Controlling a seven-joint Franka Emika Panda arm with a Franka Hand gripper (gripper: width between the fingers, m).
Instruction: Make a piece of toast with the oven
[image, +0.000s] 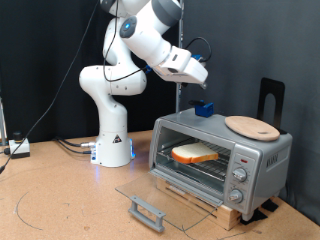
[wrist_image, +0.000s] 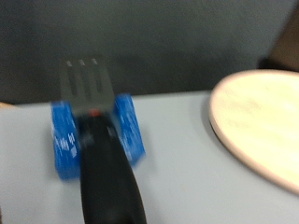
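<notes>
Exterior view: the oven (image: 220, 160) stands on a wooden base at the 4 o'clock part of the scene, its glass door (image: 160, 196) dropped flat toward 7 o'clock, the grey handle (image: 146, 211) at the door's outer edge. The piece of toast (image: 196, 154) lies inside on the rack, near the open front. On the oven roof a round wooden board (image: 251, 127) sits at the 3 o'clock end, its rim close to the roof edge; a small blue holder (image: 205, 108) sits at the roof's rear, well apart from the board. The gripper (image: 197, 80) hangs just above the blue holder; its fingers are fully parted. Open air surrounds the arm toward 9 o'clock.

Wrist view: a black-handled spatula (wrist_image: 93, 131) rests across the blue holder (wrist_image: 64, 140), with bare grey roof between it and the board (wrist_image: 262, 121).
</notes>
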